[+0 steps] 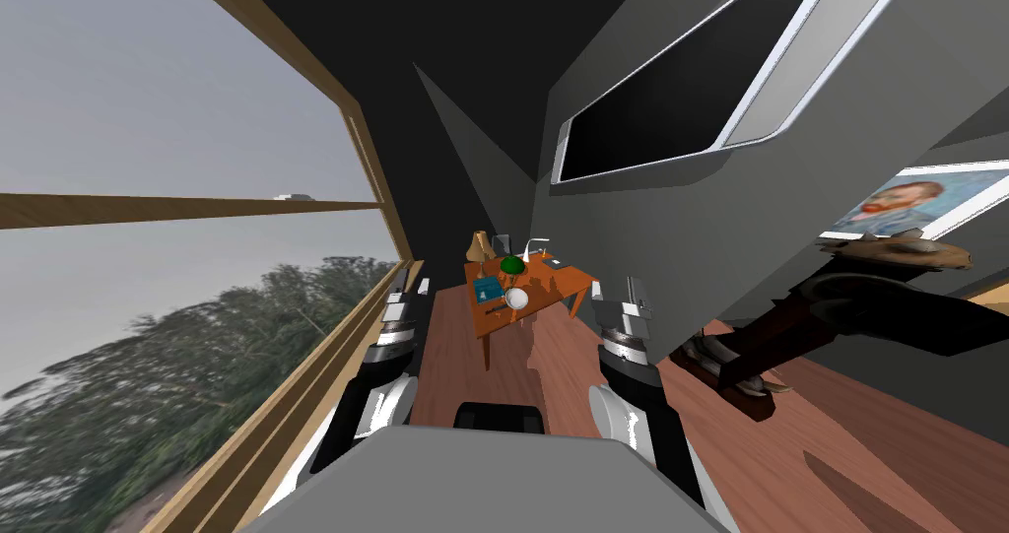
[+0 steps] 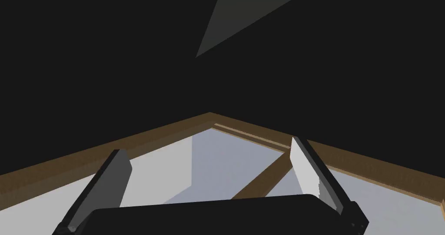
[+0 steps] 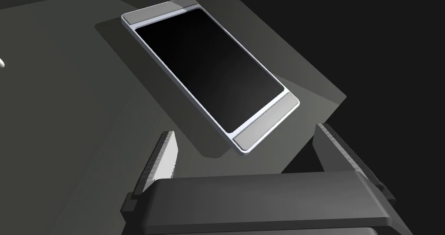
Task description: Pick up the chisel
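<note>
An orange wooden desk stands far ahead across the floor. On it I make out a white bowl, a blue book, a green round object and a tan lamp. A thin dark item lies by the bowl, too small to name. My left gripper is raised in front of me by the window, open and holding nothing. My right gripper is raised on the other side, also open with nothing between its fingers. Both are far short of the desk.
A large window with a wooden frame runs along my left. A grey wall with a black screen closes in on the right. A dark sculpted object juts out low at the right. Brown wooden floor leads to the desk.
</note>
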You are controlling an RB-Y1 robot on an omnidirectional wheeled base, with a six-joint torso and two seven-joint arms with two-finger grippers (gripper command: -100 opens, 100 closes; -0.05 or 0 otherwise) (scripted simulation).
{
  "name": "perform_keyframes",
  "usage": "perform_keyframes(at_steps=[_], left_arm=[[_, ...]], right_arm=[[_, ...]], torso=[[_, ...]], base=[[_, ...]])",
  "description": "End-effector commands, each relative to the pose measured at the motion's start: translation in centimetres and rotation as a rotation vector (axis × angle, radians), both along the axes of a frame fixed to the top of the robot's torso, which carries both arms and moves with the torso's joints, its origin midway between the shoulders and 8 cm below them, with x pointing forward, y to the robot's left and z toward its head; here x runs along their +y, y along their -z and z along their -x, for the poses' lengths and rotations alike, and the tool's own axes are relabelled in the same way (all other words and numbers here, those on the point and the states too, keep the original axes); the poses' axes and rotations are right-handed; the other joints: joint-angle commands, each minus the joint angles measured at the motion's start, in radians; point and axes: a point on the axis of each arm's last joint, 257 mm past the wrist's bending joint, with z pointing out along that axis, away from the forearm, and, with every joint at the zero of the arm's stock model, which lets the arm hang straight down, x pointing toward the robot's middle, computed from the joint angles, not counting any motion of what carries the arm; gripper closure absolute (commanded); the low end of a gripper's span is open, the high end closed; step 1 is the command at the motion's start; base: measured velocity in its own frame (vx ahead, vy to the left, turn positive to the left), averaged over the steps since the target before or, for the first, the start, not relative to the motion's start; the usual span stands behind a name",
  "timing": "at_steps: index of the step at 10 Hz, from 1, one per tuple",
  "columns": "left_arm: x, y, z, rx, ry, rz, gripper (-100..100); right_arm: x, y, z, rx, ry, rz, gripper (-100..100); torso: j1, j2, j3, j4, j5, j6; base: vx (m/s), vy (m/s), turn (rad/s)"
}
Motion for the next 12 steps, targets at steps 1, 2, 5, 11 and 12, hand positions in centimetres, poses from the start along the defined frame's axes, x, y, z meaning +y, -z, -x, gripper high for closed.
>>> perform_keyframes(at_steps=[1,2,5,11,12], left_arm=[[-0.1,1.0,-1.0,0.04,0.02,-0.017,-100],[-0.1,1.7,-1.7,0.064,0.029,-0.02,-100],[0.2,4.3,-4.2,0.158,0.053,-0.015,-100],[0.8,8.8,-8.4,0.319,0.08,0.018,-100],[0.8,9.0,-8.5,0.328,0.08,0.019,-100]], right_arm=[[0.0,0.0,0.0,0.0,0.0,0.0,0],[0.0,0.0,0.0,0.0,0.0,0.0,0],[0.0,0.0,0.0,0.0,0.0,0.0,0],[0.0,0.0,0.0,0.0,0.0,0.0,0],[0.0,0.0,0.0,0.0,0.0,0.0,0]], torso=[[0.0,0.0,0.0,0.0,0.0,0.0],[-0.002,0.0,0.0,0.0,0.0,0.0],[-0.009,0.001,0.0,0.0,-0.002,0.0],[-0.008,0.001,0.001,0.0,-0.002,0.0],[-0.007,0.0,0.0,0.0,-0.002,0.0]], base=[[0.004,-0.041,0.014],[0.007,-0.085,0.03],[-0.019,-0.138,0.036],[-0.02,-0.126,0.032],[-0.011,-0.098,0.024]])
